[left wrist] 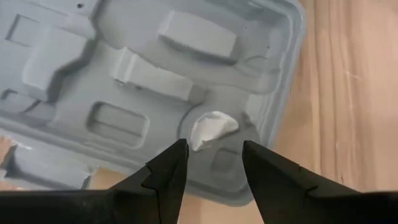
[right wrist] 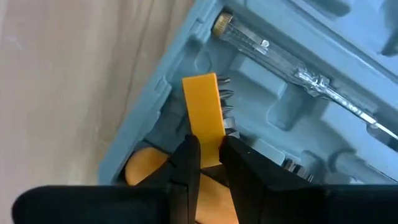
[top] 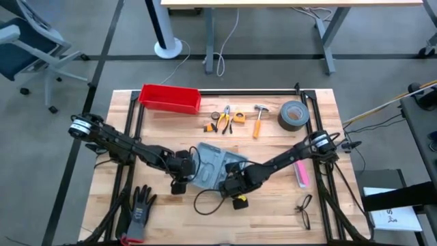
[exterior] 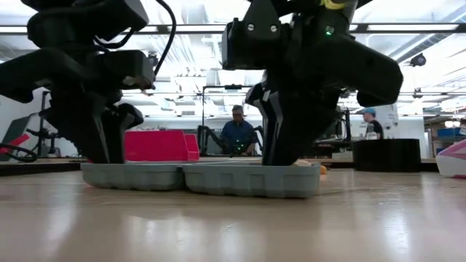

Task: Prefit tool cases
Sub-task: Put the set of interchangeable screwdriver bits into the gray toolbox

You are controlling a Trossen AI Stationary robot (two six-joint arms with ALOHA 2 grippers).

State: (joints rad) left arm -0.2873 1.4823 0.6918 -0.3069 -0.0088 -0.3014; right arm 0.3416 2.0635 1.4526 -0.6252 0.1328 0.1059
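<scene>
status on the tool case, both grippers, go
Right gripper shut on yellow tool, seating it in the open tool case. Left gripper open over the other half, holding nothing. Clear-handled screwdriver already slotted. Nothing in the way.

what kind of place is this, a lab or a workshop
Probably a robotics lab or test workshop: a wooden slatted worktable on a grey concrete floor, other metal-legged desks beyond it, and seated people among more equipment under strip lights in the low view.

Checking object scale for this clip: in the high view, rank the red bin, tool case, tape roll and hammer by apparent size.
1. Red bin and tool case: similar; the arms cover part of the case, so I won't rank them.
2. Tape roll.
3. Hammer: as long as the roll is wide, but far slimmer.
</scene>
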